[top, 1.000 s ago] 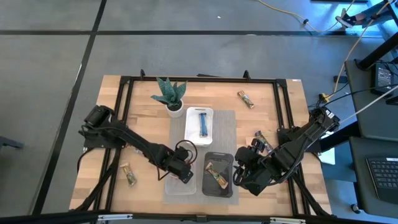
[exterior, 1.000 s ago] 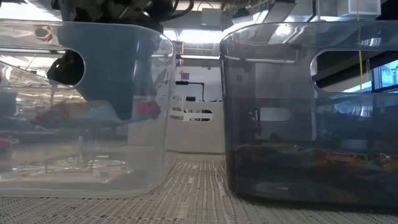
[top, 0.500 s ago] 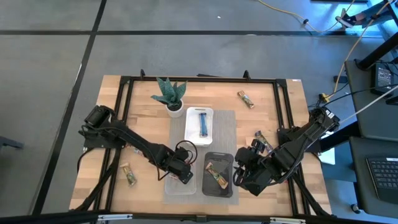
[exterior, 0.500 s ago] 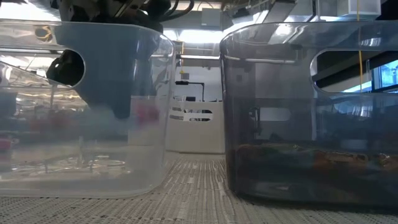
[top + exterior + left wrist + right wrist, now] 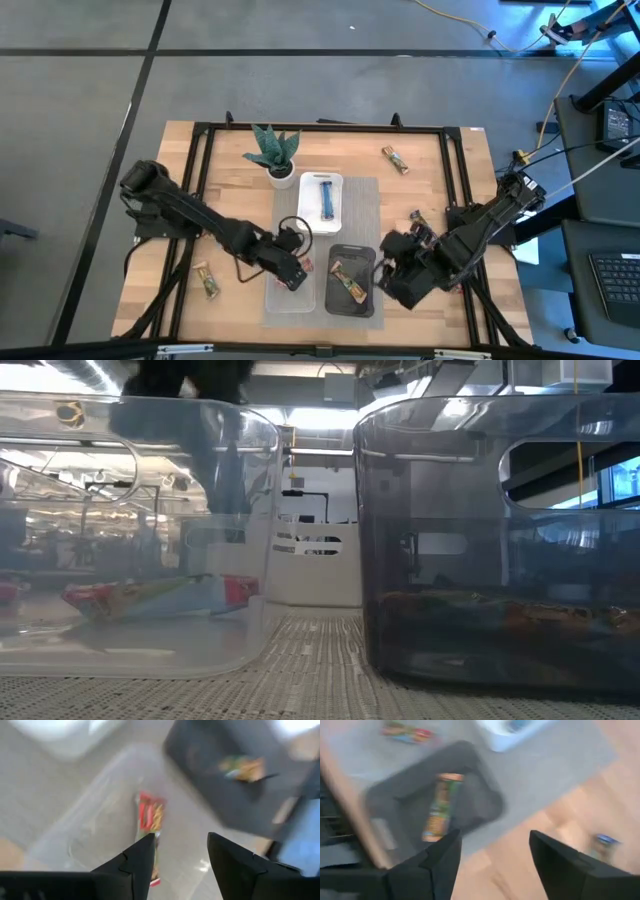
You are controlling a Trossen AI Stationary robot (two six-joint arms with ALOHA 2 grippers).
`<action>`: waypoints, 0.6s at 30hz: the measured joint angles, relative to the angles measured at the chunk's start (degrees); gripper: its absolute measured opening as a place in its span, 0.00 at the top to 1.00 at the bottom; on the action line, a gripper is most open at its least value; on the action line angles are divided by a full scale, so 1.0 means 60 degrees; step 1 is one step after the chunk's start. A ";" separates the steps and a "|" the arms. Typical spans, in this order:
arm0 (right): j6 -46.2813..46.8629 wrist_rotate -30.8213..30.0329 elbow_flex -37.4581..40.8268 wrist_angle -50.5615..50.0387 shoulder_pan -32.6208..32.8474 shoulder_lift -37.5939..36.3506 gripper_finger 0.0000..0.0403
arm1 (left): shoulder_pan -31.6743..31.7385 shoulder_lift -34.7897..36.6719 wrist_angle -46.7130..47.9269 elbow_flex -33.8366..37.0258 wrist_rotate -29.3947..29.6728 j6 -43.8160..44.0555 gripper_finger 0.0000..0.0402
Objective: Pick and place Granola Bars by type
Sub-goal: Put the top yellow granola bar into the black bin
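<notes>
High view: three trays sit mid-table, each with one bar: a blue bar [image 5: 326,197] in the white tray [image 5: 320,199], a green-and-tan bar [image 5: 349,281] in the black tray [image 5: 351,281], a red bar [image 5: 151,815] in the clear tray [image 5: 291,285]. At least four more bars lie loose on the table [image 5: 236,170]. The left pincer [image 5: 176,851] hangs released over the clear tray; the right pincer [image 5: 492,851], also released, is beside the black tray.

light: even overhead | wrist views: blurred (motion) | low: backlit
</notes>
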State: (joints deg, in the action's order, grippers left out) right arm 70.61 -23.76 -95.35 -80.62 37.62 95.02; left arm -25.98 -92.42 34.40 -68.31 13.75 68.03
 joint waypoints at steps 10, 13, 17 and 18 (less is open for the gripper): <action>0.0735 0.0848 0.0066 -0.1559 -0.1012 -0.0011 0.41 | -0.0123 0.2183 0.0061 0.0000 0.0419 -0.3951 0.57; 0.0486 0.0905 0.0069 -0.1567 -0.1230 -0.0003 0.41 | -0.0157 0.2529 0.0079 0.0000 0.0472 -0.4352 0.56; 0.0411 0.0928 0.0069 -0.1561 -0.1588 0.0006 0.41 | -0.0100 0.3070 0.0246 0.0000 0.0518 -0.5250 0.57; 0.0411 0.0922 0.0069 -0.1563 -0.1692 -0.0004 0.41 | -0.0033 0.3231 0.0386 0.0000 0.0510 -0.5454 0.57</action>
State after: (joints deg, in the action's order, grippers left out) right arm 73.08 -18.23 -94.94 -90.00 27.46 95.00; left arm -26.17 -73.03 36.71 -68.31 16.81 35.31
